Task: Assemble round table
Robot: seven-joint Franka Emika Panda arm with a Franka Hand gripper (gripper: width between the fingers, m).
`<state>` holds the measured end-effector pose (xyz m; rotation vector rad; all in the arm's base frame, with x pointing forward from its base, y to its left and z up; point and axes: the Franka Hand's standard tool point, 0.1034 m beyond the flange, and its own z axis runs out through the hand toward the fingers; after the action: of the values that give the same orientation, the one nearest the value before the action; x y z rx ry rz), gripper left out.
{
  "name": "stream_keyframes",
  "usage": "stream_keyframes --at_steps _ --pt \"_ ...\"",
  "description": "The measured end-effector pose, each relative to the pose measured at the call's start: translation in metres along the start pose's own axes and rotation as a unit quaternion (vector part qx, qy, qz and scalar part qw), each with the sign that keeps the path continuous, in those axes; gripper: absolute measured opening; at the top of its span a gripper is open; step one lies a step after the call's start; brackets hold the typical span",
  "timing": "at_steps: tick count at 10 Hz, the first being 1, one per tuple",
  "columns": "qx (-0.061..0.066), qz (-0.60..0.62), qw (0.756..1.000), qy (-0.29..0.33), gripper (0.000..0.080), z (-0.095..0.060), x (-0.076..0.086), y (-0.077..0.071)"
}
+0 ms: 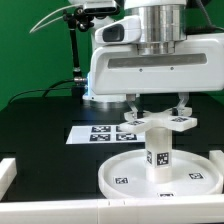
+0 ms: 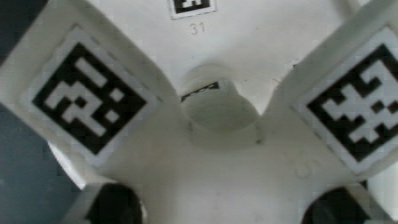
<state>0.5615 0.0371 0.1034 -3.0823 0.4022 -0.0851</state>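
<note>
"31" on foot piece (image 2: 199, 60) (faint, below tag).

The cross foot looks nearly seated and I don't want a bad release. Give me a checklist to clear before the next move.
1. White rimmed round plastic disc lies flat on the black table: ok.
2. Short thick white cylinder leg stands upright at the disc's middle: ok.
3. White cross-shaped foot piece sits level on top of the leg: ok.
4. Foot centred on the leg; the wrist view shows its central hub between the arms: ok.
5. Foot fully seated on the leg: cannot tell.
6. Claw at the foot, fingers either side; actual grip: cannot tell.
</note>
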Motion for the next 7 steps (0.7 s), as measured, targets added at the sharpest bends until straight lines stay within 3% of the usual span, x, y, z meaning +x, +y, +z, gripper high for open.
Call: stream_keyframes --at_steps 3,7 --pt "0.012 0.189 0.982 -0.006 0.0442 0.0002 -0.0006 0.0011" --pt "0.033 0.388 0.921 -0.019 0.0442 0.0002 -0.0018 0.0015"
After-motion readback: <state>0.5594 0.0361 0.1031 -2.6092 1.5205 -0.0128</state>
